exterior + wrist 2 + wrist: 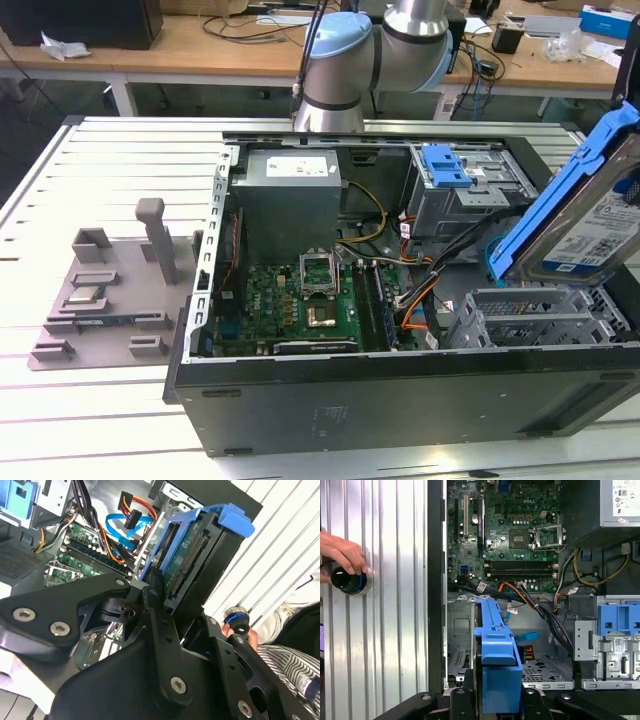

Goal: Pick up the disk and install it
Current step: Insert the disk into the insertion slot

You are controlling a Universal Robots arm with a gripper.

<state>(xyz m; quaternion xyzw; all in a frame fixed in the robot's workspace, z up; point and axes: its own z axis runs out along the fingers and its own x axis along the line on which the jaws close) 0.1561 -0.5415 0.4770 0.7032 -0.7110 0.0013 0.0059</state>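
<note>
The gripper (170, 597) is clamped on the disk (590, 215), held tilted above the drive cage (540, 318); seating it well would likely need the rails squared to the cage, clear of the cables (425, 275).

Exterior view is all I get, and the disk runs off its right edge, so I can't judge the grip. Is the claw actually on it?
Observer: Yes. In the second wrist view the claw is clamped on the disk, with black fingers against its blue frame.
Operator: Anyone near the table?
Observer: In the first wrist view a hand touches a black knob on the table, beside the case.
Operator: I see the label side. What's on the other face?
Observer: In the second wrist view, a green circuit board.
</note>
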